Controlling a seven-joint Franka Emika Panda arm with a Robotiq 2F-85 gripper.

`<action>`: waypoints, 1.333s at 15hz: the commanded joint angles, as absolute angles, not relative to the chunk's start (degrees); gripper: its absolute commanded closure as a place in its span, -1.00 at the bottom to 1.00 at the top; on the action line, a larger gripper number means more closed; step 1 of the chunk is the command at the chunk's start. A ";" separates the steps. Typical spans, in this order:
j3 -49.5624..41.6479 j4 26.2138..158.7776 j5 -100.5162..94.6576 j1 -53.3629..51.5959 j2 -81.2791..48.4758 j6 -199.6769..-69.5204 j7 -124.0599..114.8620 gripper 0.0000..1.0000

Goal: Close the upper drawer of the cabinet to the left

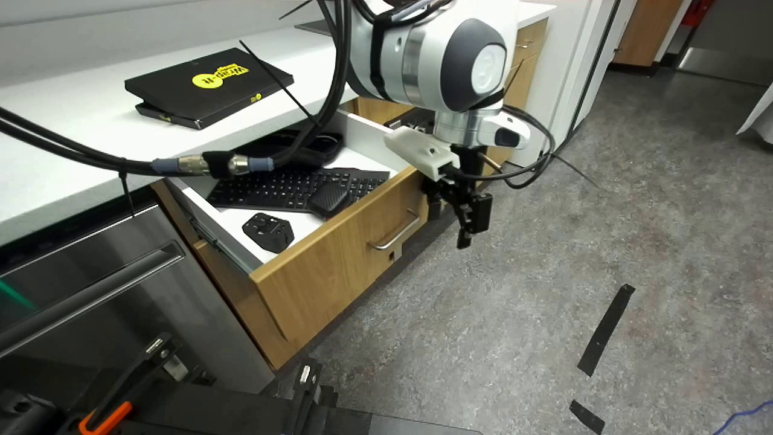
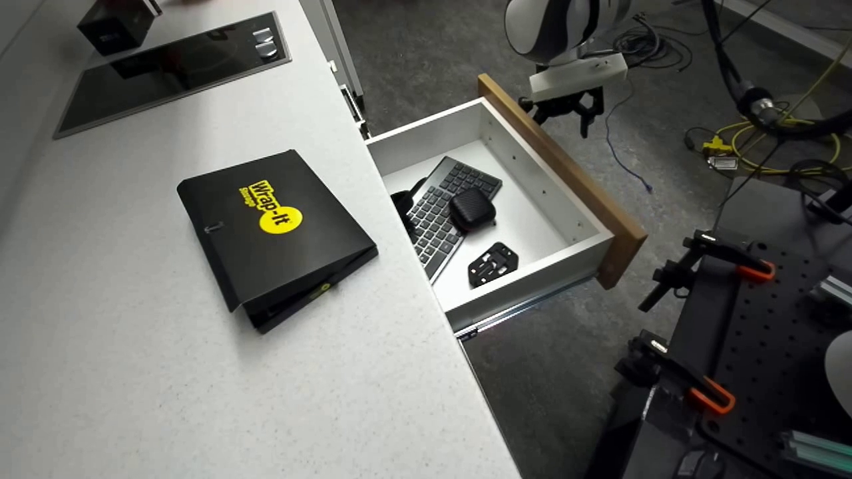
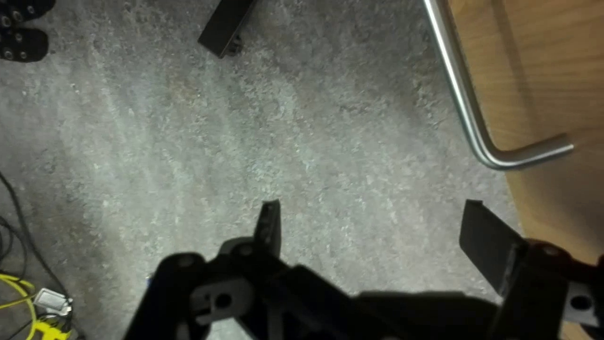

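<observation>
Wood-fronted, the upper drawer (image 1: 338, 266) juts out from the cabinet (image 2: 373, 306); the gripper (image 3: 373, 208), fingers (image 3: 488, 243) spread, hangs outside it near 1 end, so an off-centre push could twist and jam the drawer, or a finger could snag the handle (image 3: 457, 82)

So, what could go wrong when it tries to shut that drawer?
The open hand might snag on the bar handle, which juts from the drawer close by. A hard shove could also slide the black case off the keyboard; nothing visible fastens it there.
</observation>
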State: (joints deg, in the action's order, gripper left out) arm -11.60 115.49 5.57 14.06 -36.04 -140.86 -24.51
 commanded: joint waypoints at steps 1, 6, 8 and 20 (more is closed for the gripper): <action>-6.15 111.57 12.24 13.42 -37.22 -135.97 -19.86 -1.00; -7.19 112.10 12.03 10.48 -36.83 -135.60 -21.47 -1.00; -7.84 112.29 11.91 10.52 -36.87 -135.62 -21.49 -1.00; 3.35 100.30 29.88 15.75 -47.34 -134.31 -11.67 -1.00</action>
